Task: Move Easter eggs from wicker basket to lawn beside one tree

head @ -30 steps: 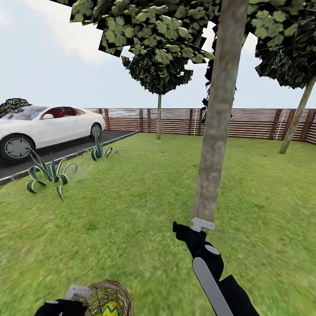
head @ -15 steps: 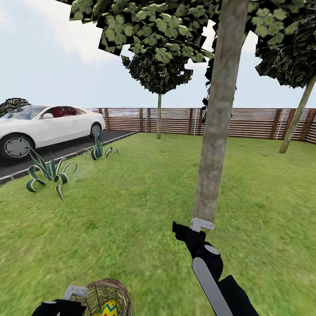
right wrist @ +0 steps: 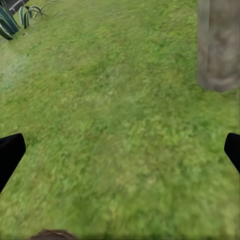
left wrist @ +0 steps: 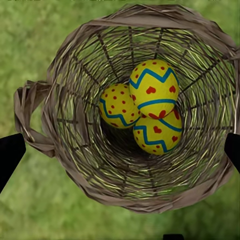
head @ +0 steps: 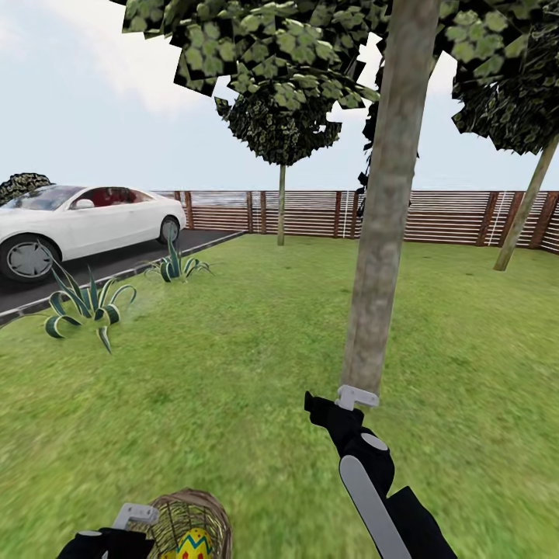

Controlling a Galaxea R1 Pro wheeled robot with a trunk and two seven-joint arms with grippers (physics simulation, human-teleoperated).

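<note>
All three Easter eggs lie touching one another in the bottom of the wicker basket, which stands on the lawn near the thick tree. The left gripper hangs above the basket, fingers spread wide, empty. The right gripper hovers over grass just beside the trunk's foot, likewise spread and empty. Beyond the tree stands a slatted fence

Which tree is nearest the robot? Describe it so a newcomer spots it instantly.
On the mottled green lawn, look just beyond the right gripper: a thick, mottled grey-brown trunk rises straight out of frame. The other trunks, back by the brown slatted wooden fence, are far thinner.
</note>
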